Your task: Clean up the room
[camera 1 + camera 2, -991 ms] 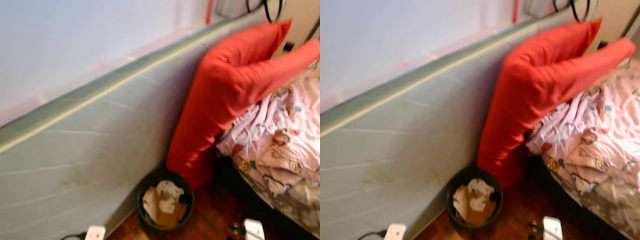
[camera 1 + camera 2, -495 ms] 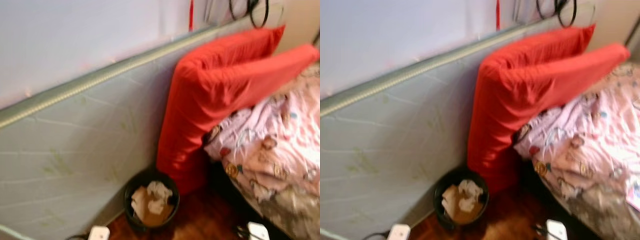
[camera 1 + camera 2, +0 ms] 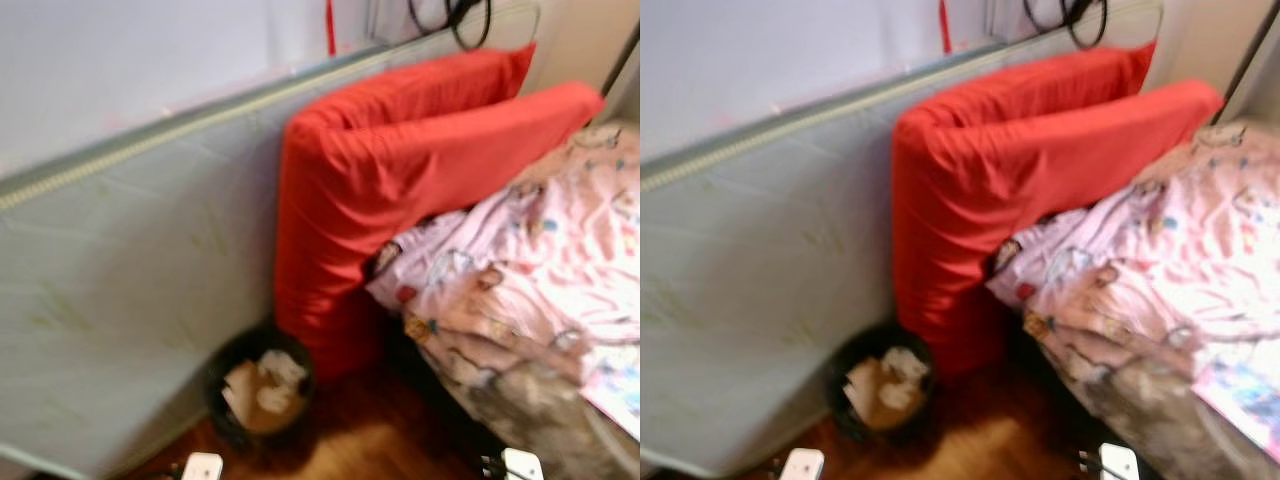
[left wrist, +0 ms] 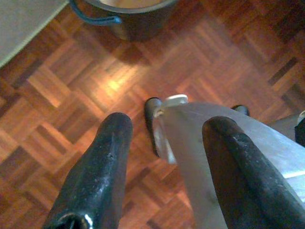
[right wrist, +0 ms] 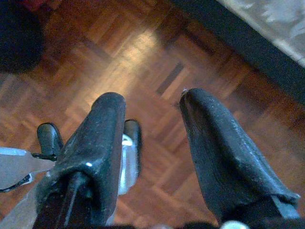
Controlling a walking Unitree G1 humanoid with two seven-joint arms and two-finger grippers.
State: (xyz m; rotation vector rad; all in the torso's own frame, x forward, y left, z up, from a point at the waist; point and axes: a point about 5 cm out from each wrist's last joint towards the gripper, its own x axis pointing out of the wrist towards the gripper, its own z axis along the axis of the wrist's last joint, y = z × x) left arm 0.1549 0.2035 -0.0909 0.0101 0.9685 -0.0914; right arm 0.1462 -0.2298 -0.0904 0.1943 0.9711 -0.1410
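Note:
A black waste bin [image 3: 258, 388] holding crumpled paper and cardboard stands on the parquet floor [image 3: 350, 445] at the foot of one folded red cushion [image 3: 400, 170]. The cushion leans against a grey mattress [image 3: 130, 270] propped on the wall. To the right, a rumpled pink cartoon-print blanket [image 3: 540, 280] covers the bed. Both arms hang low. My left gripper [image 4: 167, 124] is open above the floor, with the bin [image 4: 138, 14] a short way beyond it. My right gripper [image 5: 152, 98] is open over bare parquet beside the bed's dark base [image 5: 228, 43].
A colourful flat item [image 3: 1240, 395], blurred, lies on the bed's near right corner. Black cables [image 3: 450, 15] hang on the wall above the cushion. My own silver leg [image 4: 209, 143] shows beneath the left gripper. Open floor lies between the bin and the bed.
The camera has swung to the right, so the bin, cushion and mattress sit further left in the picture and more of the bed shows. Nothing in the room has moved.

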